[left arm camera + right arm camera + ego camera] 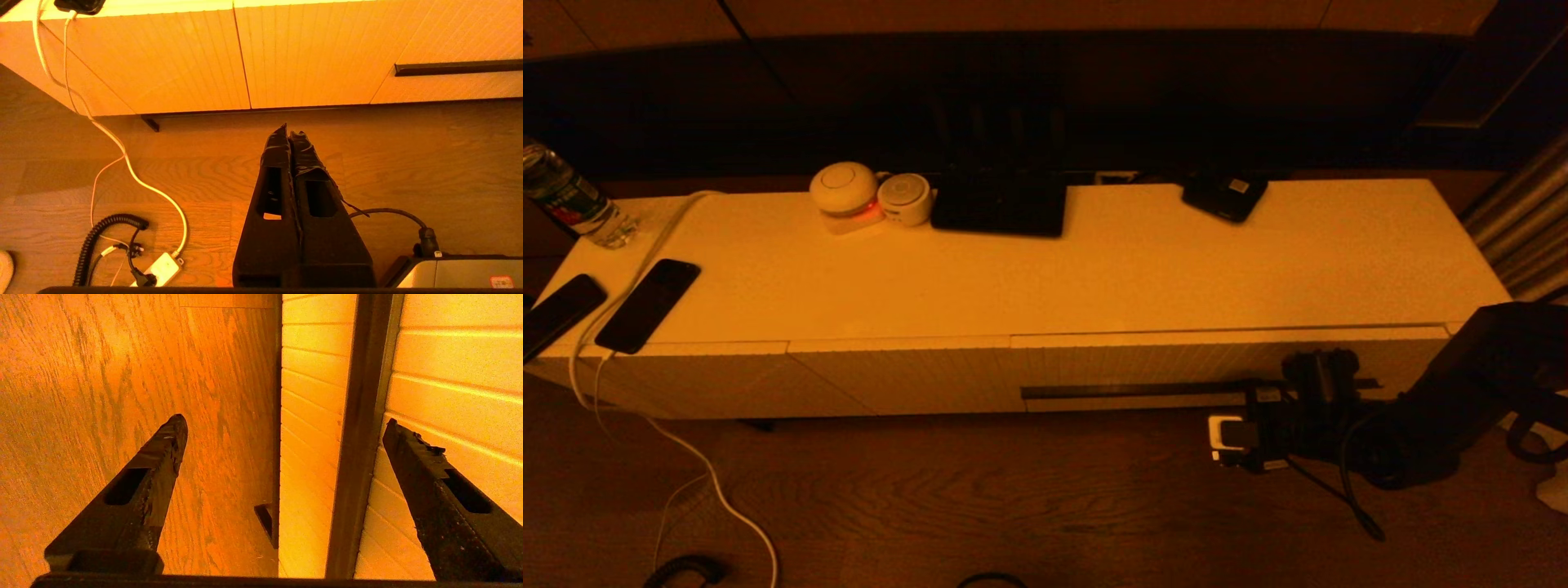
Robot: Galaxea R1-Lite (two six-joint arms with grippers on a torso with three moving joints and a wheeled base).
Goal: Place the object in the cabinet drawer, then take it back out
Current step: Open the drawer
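The cabinet drawer (pixel 1160 363) is the ribbed white front on the right half of the long low cabinet, with a dark handle slot (pixel 1127 391) along its lower part; it looks pushed in. My right gripper (pixel 1307 388) is at the slot's right end, open and holding nothing. In the right wrist view the right gripper (pixel 284 422) straddles the slot (pixel 359 416): one finger (pixel 412 457) lies over the drawer front (pixel 449 355), the other over the wooden floor. My left gripper (pixel 289 130) is shut and empty, low over the floor before the cabinet, with the drawer (pixel 470 36) off to its side.
On the cabinet top are a small black device (pixel 1225 196), a flat black item (pixel 1001 204), two round white gadgets (pixel 845 192), two phones (pixel 645 306) and a water bottle (pixel 572 196). A white cable (pixel 645 408) hangs to the floor, near a power strip (pixel 159 269) and coiled cord (pixel 98 237).
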